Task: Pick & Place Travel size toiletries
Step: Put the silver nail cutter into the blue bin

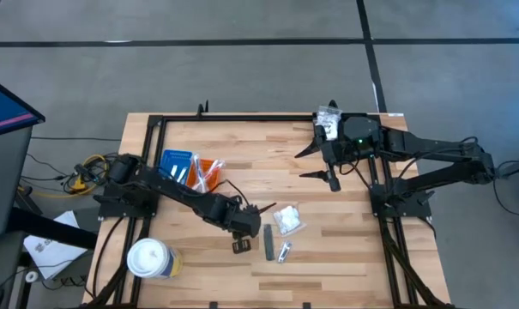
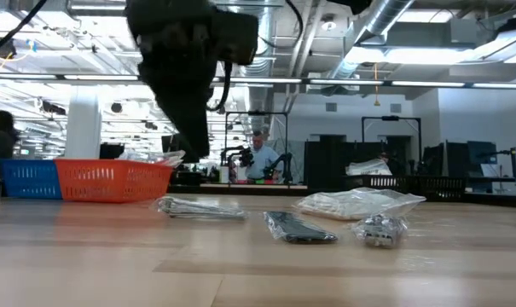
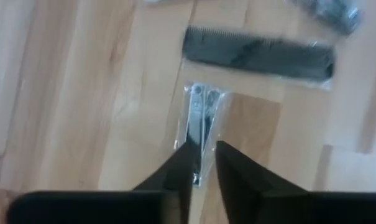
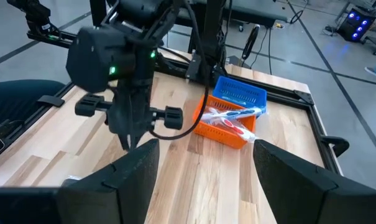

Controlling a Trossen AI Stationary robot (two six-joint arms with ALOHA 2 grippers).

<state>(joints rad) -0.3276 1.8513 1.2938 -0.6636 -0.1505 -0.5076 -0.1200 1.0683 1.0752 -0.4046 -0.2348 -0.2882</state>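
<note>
A: Table [image 1: 328, 249] from the high view first. We see the left gripper [image 1: 241, 246] low over the wood in the middle, the right gripper [image 1: 315, 163] hanging at the far right side, away from the items. Dark grey comb [image 1: 268, 241], white packet [image 1: 287, 220] and a small clear metal-piece packet [image 1: 283, 252] lie just right of the left gripper. Blue tray [image 1: 175, 165] and orange tray [image 1: 209, 171] sit touching at far left; white lidded cup [image 1: 149, 258] at the near left corner.

B: Low view: we get both trays side by side, then a flat clear packet [image 2: 201, 207], the comb, the small packet and the white packet along the table. A person [image 2: 259, 157] shows in the room behind.

A: Left wrist: the fingers [image 3: 178, 175] stand slightly parted above a clear packet [image 3: 200, 127] with metal pieces. They do not pinch it. Comb lies beyond it.

B: Right wrist: jaws wide apart, holding nothing. We see toothbrushes [image 4: 232, 116] lying in the trays, left arm [image 4: 122, 56] in front.
</note>
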